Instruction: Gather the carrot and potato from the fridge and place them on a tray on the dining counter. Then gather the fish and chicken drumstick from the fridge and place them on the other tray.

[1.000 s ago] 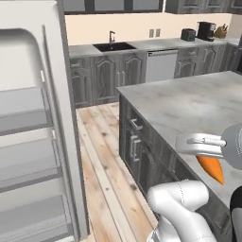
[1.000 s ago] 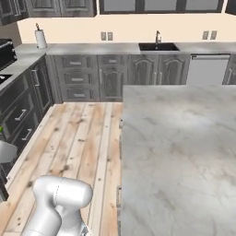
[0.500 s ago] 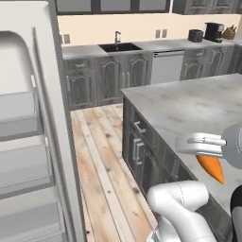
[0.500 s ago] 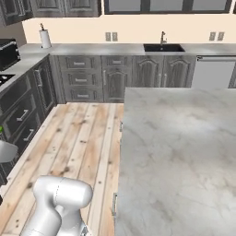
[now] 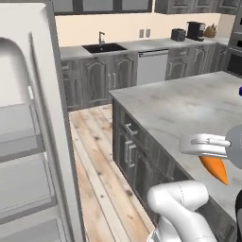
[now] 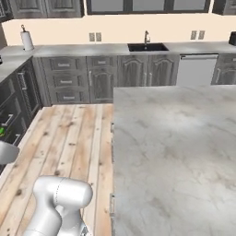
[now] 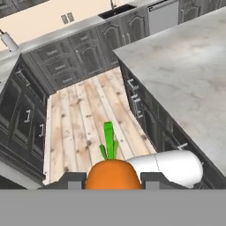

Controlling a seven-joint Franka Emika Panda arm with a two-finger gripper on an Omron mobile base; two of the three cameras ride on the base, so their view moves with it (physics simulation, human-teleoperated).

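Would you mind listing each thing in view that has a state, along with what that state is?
Gripper: shut on the carrot.
Carrot: held off the counter, green top pointing away from the hand.
Fridge door: open, its shelves showing.
Counter: not bare, something blue just showing at the left base view's right edge.
Counter drawers: closed.
Sink: tap not running, as far as can be seen.

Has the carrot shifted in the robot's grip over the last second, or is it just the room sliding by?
No. The carrot hangs at the same spot under the gripper at the left base view's right edge, while the sink slides sideways; the base is moving.
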